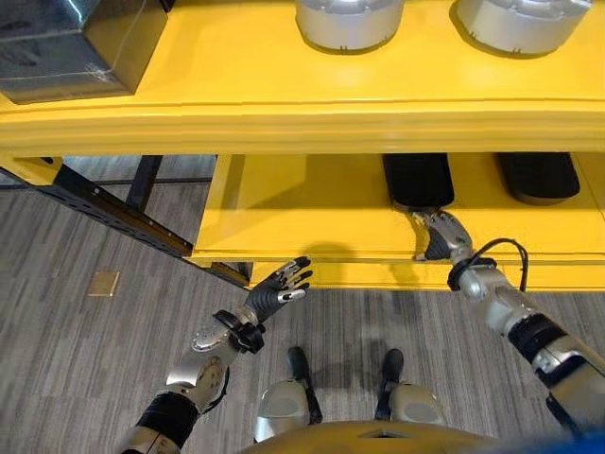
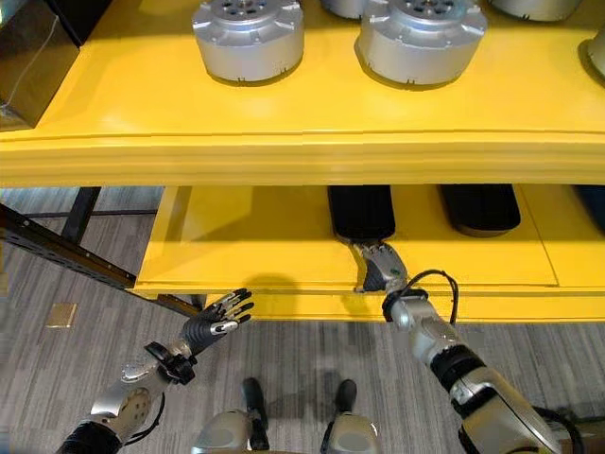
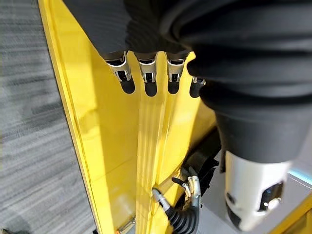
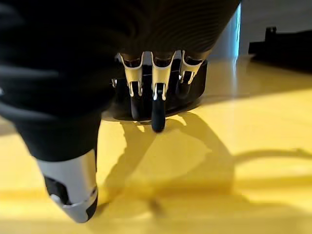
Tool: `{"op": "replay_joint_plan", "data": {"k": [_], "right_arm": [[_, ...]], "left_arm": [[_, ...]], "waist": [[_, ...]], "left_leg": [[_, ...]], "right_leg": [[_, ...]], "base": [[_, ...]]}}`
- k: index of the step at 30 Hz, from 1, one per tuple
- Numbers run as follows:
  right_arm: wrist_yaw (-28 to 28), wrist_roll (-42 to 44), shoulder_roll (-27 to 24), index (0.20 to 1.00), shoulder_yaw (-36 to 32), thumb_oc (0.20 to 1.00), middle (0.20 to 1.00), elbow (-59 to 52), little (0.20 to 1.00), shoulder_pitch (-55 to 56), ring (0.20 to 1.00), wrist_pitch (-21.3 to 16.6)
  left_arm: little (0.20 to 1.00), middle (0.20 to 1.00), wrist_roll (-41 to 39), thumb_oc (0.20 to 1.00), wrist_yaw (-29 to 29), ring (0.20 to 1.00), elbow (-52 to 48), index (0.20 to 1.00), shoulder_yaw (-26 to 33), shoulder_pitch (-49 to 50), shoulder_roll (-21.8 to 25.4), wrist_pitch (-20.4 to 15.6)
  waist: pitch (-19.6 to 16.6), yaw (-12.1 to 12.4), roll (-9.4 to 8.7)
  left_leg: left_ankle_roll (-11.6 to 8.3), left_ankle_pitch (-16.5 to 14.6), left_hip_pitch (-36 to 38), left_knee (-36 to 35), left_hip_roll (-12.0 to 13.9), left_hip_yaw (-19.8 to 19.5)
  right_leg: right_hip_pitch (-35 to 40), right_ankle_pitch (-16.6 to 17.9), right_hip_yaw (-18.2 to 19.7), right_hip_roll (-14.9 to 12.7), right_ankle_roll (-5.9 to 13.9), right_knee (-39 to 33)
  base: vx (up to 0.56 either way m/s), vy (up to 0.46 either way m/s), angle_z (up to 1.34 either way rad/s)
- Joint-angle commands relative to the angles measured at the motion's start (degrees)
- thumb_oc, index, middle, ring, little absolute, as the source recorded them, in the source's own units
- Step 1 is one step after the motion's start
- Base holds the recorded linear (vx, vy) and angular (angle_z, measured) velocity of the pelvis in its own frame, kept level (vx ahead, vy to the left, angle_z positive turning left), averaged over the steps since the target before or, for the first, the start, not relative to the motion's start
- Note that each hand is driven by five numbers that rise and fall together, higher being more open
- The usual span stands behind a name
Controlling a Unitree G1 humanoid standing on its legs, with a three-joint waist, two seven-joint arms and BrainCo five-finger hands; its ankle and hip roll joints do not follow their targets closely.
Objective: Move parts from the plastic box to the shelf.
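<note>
The right hand (image 2: 378, 268) reaches in over the front edge of the lower shelf (image 2: 255, 241), its fingers (image 4: 157, 105) fairly straight and holding nothing, their tips right at the near end of a black part (image 2: 360, 210). Whether they actually touch it is hard to tell. That black part lies flat on the lower shelf just in from the front edge, and a second black part (image 2: 479, 208) sits well apart from it toward the right end. This looks like the placing step, so the smart play is a gentle nudge with flat fingers, pushing the part straight back and square, then drawing the wrist out low under the upper shelf (image 2: 284, 142). The left hand (image 1: 280, 289) hovers empty with fingers spread, just off the shelf's front left corner. Up top, round silver parts (image 2: 248, 36) line the upper shelf.
</note>
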Motion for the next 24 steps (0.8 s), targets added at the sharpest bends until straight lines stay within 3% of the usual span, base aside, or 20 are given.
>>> {"op": "replay_joint_plan", "data": {"k": [1,16,19,24], "right_arm": [[0.59,0.87,1.04,1.000,2.68,1.000,1.000,-0.35,1.000,1.12,1.000,1.43],[3.10,1.43,0.72,1.000,3.98,1.000,1.000,4.55,1.000,-4.02,1.000,1.38],[7.85,2.10,0.63,1.000,5.25,1.000,1.000,1.43,1.000,-0.70,1.000,-1.37],[12.20,5.23,-0.32,1.000,4.54,1.000,1.000,-6.59,1.000,5.82,1.000,-2.66]], "left_arm": [[1.000,1.000,-0.37,1.000,-1.90,1.000,-1.03,1.000,-1.25,-1.72,0.30,-1.51],[1.000,1.000,-0.93,1.000,-2.19,1.000,-0.86,1.000,-2.11,-2.79,0.63,-0.95],[1.000,1.000,-0.61,1.000,-2.72,1.000,-0.74,1.000,-1.14,-1.62,0.30,-1.83],[1.000,1.000,-0.12,1.000,-2.92,1.000,-1.63,1.000,0.42,0.32,0.26,-3.04]], "waist": [[-0.19,1.78,-2.61],[0.02,2.67,-2.17],[0.21,2.11,-2.52],[0.50,0.80,-3.26]], "left_leg": [[-2.17,-2.21,-0.42,5.51,3.53,-1.40],[-1.96,-1.10,-1.05,5.48,3.78,-1.14],[-2.46,-2.05,-0.46,5.32,3.56,-1.36],[-2.34,-1.97,-0.06,4.75,3.47,-0.55]], "right_leg": [[-3.23,-4.68,-0.68,-4.04,3.26,11.04],[-3.77,-3.85,-1.81,-4.09,2.58,11.05],[-3.45,-4.67,-1.14,-4.16,3.30,11.11],[-3.45,-4.25,-0.73,-4.14,3.58,10.53]], "base": [[0.02,-0.007,0.06],[-0.02,-0.005,0.02],[0.01,0.035,0.01],[-0.04,0.031,-0.01]]}}
